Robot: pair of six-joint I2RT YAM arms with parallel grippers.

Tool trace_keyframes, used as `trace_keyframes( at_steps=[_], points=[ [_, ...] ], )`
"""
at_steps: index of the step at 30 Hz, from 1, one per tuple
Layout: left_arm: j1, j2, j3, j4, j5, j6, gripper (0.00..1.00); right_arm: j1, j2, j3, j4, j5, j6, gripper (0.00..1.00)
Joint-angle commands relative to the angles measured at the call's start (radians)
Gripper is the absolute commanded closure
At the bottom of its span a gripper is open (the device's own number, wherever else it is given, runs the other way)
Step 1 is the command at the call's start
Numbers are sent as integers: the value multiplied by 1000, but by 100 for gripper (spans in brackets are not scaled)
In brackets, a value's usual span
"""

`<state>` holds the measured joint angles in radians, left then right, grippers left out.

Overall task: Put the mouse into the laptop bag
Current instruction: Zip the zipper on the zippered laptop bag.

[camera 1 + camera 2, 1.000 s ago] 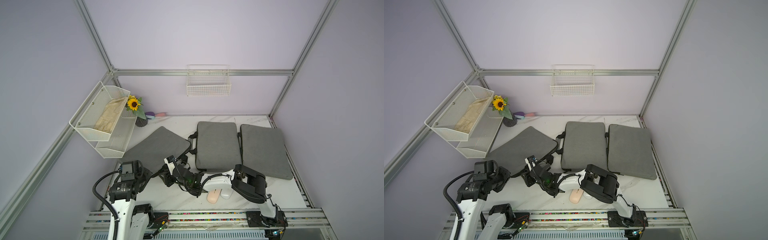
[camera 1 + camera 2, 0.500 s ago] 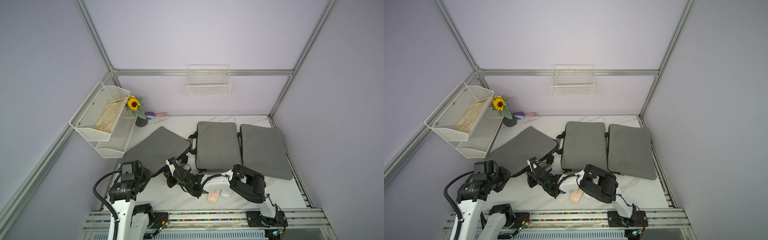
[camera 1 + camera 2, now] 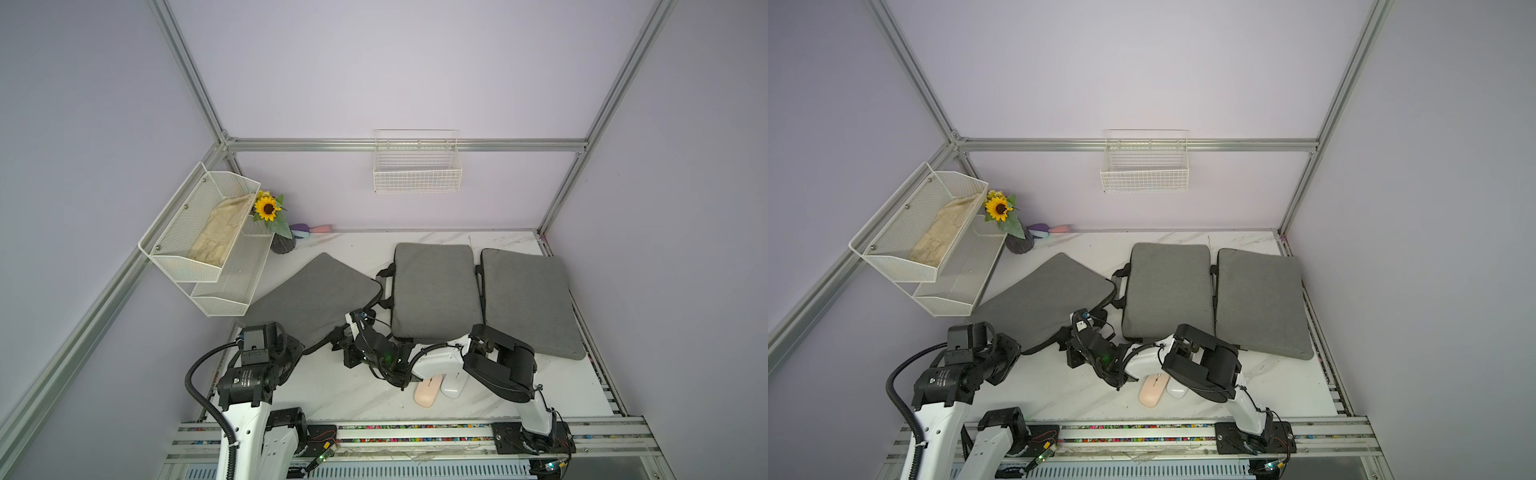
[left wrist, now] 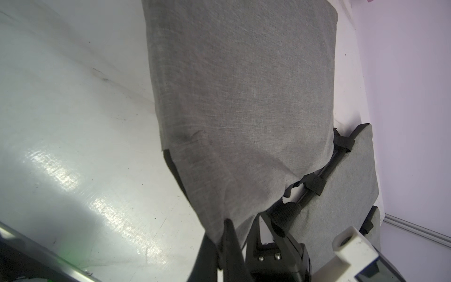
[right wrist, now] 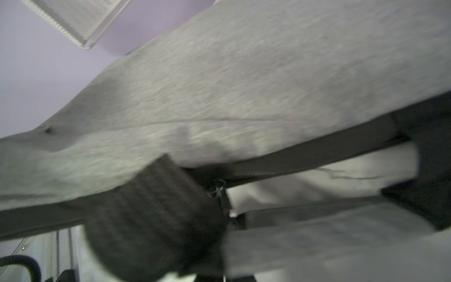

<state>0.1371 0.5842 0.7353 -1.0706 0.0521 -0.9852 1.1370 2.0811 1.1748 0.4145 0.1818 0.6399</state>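
Lilac walls (image 3: 415, 83) close in a marble worktop (image 3: 328, 395), and we read it from its left edge across. Near the front-left corner the left gripper (image 4: 227, 225) is clamped on the near corner of the left bag (image 3: 316, 291), which lies slanted with that corner seemingly lifted. Just beside it the right gripper (image 3: 358, 322) has its jaws together at the bag's strap (image 5: 156, 210); what they pinch we cannot tell. We judge the step to be opening this bag. The left clamp should hold the corner firm and a little raised while the right draws along the bag's edge, not upward, until the mouth is wide enough. Further right, at the front edge and partly under the right arm (image 3: 498, 365), the pink mouse (image 3: 427, 394) and white mouse (image 3: 455, 384) lie side by side, outside any bag. Each has its long axis running front to back, and the wheel end seems to point at the back edge
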Motion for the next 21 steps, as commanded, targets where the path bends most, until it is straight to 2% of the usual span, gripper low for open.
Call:
trace_keyframes(
  at_steps=[1, 7, 10, 13, 15, 21],
  points=[
    [7, -42, -27, 22, -91, -3, 100, -62, -13, -31, -113, 41, 79, 100],
    [26, -24, -14, 16, -119, 10, 100, -103, -5, -40, -183, 95, 106, 100],
    [77, 15, 15, -5, -134, 28, 100, -103, -30, -49, -216, 138, 112, 100],
    [170, 48, 53, -31, -148, 55, 100, -103, -53, -58, -243, 166, 119, 100],
    [248, 70, 71, -34, -114, 93, 100, -103, -64, -65, -253, 174, 119, 100],
    [487, 201, 65, 29, 82, 204, 100, -101, -102, -88, -269, 209, 115, 100]
  ],
)
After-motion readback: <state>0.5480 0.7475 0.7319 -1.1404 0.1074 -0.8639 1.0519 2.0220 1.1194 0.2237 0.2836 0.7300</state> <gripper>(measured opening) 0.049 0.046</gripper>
